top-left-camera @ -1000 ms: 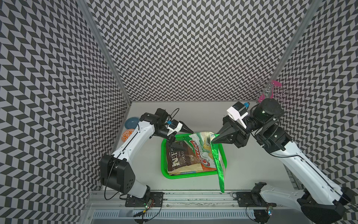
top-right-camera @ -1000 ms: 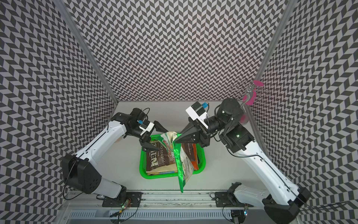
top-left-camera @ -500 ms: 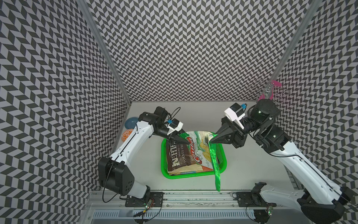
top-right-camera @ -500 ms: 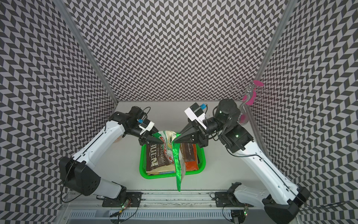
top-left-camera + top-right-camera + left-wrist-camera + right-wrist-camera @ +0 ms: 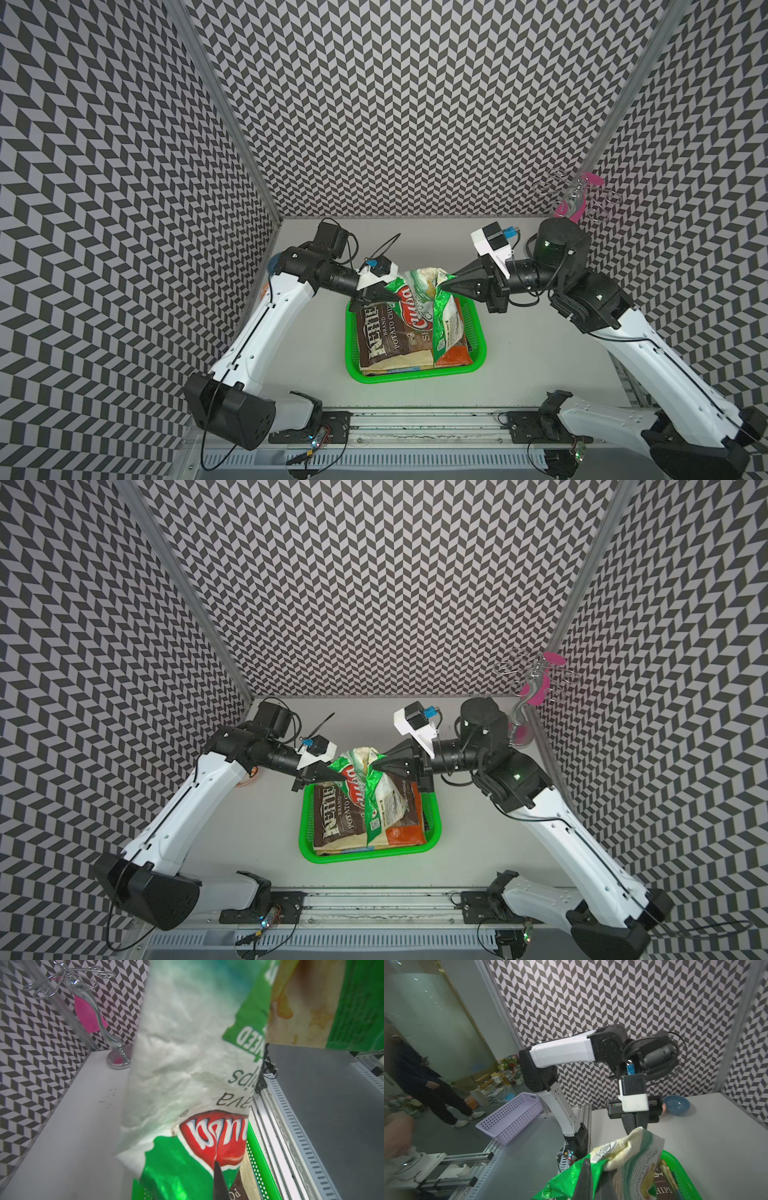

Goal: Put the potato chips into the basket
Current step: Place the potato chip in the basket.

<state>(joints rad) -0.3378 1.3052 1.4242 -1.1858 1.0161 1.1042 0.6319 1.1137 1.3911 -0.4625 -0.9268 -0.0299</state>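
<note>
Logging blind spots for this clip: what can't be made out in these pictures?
- Lower bags in the bright green mesh basket: both top views, mostly covered by the brown Kettle bag and green-white Chuba bag; count unclear.
- Small orange bowl: a top view, mostly behind the left arm.

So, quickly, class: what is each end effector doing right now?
Left end effector: shut on the green-white chip bag.
Right end effector: shut on the same bag.

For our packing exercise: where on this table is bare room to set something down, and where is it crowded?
Bare table: between the basket and the right arm, between basket and left arm, and along the back wall. Crowded: the basket, stacked with bags, left gripper and right gripper holding the green-white bag over it.
</note>
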